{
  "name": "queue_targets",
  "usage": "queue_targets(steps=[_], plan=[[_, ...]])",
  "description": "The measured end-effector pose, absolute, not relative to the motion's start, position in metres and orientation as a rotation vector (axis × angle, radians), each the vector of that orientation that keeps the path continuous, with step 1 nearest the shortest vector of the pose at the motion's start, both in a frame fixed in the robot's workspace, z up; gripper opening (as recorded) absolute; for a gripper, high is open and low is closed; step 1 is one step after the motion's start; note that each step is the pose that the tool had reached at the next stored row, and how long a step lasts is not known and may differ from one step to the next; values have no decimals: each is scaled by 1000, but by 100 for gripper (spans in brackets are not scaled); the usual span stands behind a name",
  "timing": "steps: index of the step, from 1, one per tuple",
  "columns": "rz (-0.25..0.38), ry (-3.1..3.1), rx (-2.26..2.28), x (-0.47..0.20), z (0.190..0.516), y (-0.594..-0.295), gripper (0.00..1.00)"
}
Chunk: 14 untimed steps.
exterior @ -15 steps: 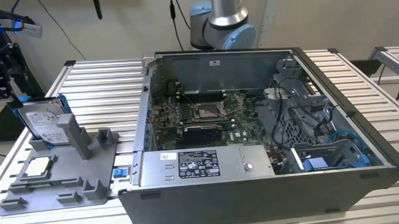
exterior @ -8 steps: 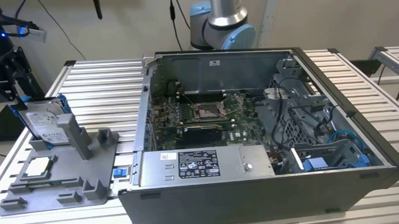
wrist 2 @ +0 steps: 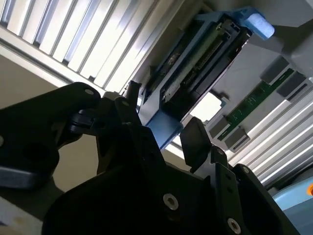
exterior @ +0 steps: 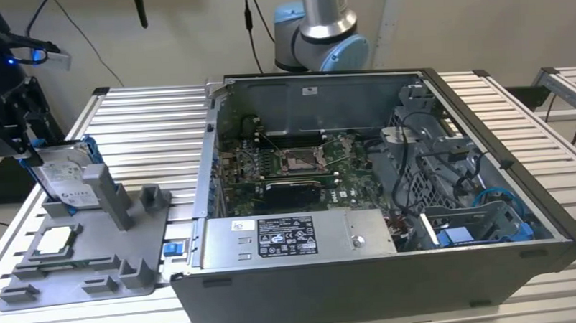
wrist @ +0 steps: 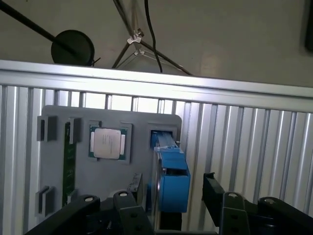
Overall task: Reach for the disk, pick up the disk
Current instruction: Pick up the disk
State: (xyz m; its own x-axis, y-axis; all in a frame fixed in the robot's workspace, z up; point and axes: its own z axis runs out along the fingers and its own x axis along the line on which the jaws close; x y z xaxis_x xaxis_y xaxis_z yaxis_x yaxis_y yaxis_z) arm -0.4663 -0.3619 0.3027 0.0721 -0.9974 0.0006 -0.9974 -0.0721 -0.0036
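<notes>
Disk (exterior: 64,180) upright in grey holder (exterior: 90,259), chip (exterior: 57,242) in its recess

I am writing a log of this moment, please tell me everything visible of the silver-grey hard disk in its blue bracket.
The flat silver-grey metal hard disk carries a white label and is framed by a blue plastic bracket. It stands on edge in a slot of the grey plastic fixture tray, at the exterior view's left. The black hand is open around its blue end, with a gap at one finger.
</notes>
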Motion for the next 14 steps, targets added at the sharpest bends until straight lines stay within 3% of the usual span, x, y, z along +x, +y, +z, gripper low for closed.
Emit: queue_targets(steps=[14], plan=[[-5,2145,-2292,-465,278,-362,100]])
